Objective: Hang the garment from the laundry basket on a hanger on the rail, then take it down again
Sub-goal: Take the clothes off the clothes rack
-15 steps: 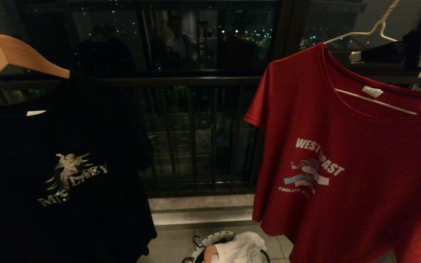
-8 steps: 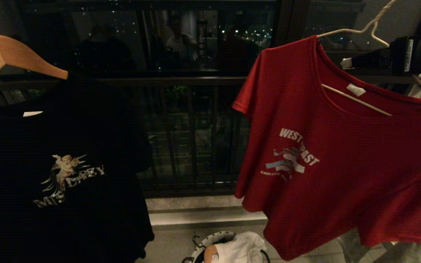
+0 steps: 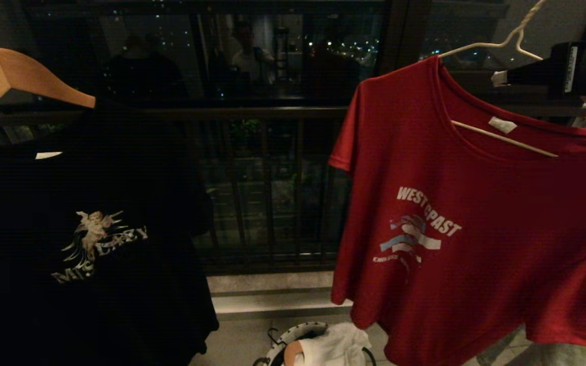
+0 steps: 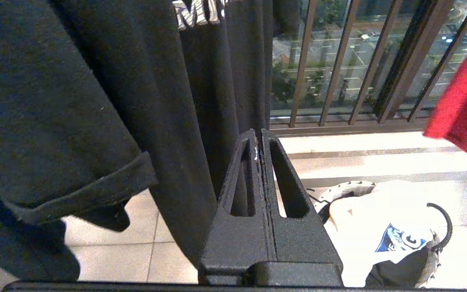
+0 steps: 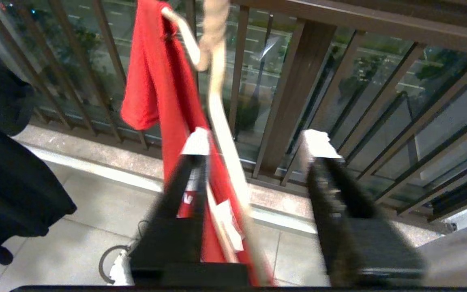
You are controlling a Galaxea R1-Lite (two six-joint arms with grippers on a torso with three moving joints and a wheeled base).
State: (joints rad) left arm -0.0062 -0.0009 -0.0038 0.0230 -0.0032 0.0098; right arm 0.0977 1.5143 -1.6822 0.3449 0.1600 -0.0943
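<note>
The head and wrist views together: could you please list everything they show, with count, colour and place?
Red T-shirt: one, red with white lettering, hanging on the right.
Wire hanger: one, cream-white, inside the red shirt's neck.
Black T-shirt: one, black with pale angel print, hanging on the left.
Wooden hanger: one, tan, holding the black shirt.
Laundry basket: one, black-and-white rim, on the floor at bottom centre.
White T-shirt: one, white, in the basket.
Railing: one, dark brown bars, behind everything.
Left gripper: one, black, shut, low beside the black shirt.
Right gripper: one, black with white tips, straddling the wire hanger.
</note>
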